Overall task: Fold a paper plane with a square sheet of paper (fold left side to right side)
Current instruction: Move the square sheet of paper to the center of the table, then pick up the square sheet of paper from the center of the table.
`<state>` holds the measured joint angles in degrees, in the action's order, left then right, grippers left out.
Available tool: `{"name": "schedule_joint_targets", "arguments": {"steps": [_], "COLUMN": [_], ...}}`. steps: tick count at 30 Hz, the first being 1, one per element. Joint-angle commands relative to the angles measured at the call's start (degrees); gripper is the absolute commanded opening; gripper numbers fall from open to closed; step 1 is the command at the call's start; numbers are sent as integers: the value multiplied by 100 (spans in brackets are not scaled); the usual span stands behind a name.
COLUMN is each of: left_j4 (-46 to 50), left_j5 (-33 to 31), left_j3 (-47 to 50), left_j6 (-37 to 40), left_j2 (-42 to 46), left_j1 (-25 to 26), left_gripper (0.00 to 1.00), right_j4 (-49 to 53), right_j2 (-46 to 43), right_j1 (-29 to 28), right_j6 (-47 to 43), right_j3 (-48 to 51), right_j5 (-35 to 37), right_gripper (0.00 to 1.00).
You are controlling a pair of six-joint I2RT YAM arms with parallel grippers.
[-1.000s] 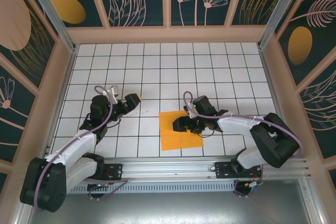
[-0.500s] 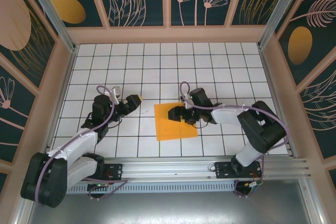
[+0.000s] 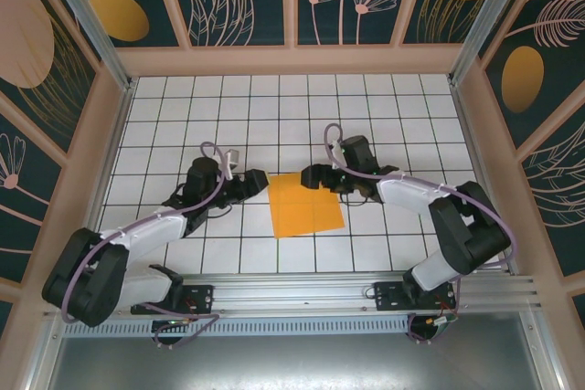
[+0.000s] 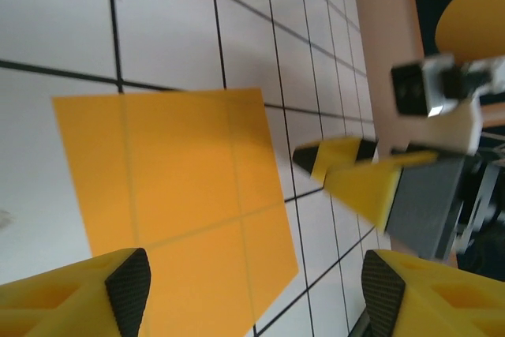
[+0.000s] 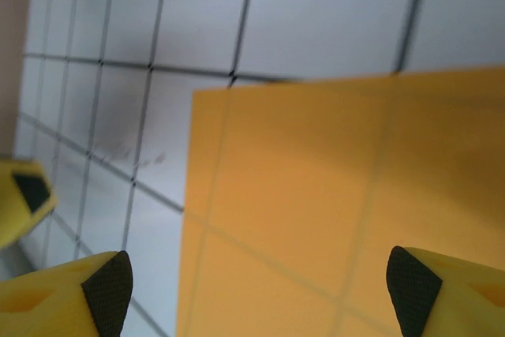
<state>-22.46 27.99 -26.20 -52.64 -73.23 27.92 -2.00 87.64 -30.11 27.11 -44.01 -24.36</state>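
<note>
The square sheet of paper (image 3: 304,205) is bright orange and lies flat on the white grid table, with the grid lines showing faintly through. My left gripper (image 3: 259,182) is open just off the sheet's far left corner. In the left wrist view the paper (image 4: 177,171) lies ahead of and between its open fingers (image 4: 129,290). My right gripper (image 3: 306,176) is open at the sheet's far edge, low over the table. The right wrist view looks down on the paper (image 5: 331,195) between its wide-apart fingertips (image 5: 108,282). Nothing is held.
The right gripper's yellow fingers (image 4: 347,171) appear in the left wrist view, close to the sheet's corner. A left finger (image 5: 24,195) pokes in at the right wrist view's left edge. Wooden walls (image 3: 292,59) ring the table, with a metal rail (image 3: 302,289) at the near edge.
My left arm has swung right to the sheet's left corner, its jaws narrowing a little. My right gripper moved from on top of the sheet to its far edge. The sheet slid slightly away.
</note>
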Motion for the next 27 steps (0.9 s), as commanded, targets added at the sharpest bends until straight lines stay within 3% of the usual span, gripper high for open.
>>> {"name": "schedule_joint_targets", "arguments": {"steps": [1, 10, 27], "left_j4": [11, 217, 918], "left_j5": [-74, -425, -1071], "left_j3": [-273, -734, -1002], "left_j6": [-63, -92, -27], "left_j2": [-310, -1327, -2052], "left_j1": [325, 1068, 1321], "left_gripper": [72, 60, 44], "right_j4": [874, 1162, 1613], "right_j2": [137, 813, 1356], "right_j1": [102, -66, -524], "right_j6": [-582, -826, -847], "right_j3": [-365, -935, -1190], "right_j5": [938, 1583, 2026], "right_gripper": [88, 90, 92]}}
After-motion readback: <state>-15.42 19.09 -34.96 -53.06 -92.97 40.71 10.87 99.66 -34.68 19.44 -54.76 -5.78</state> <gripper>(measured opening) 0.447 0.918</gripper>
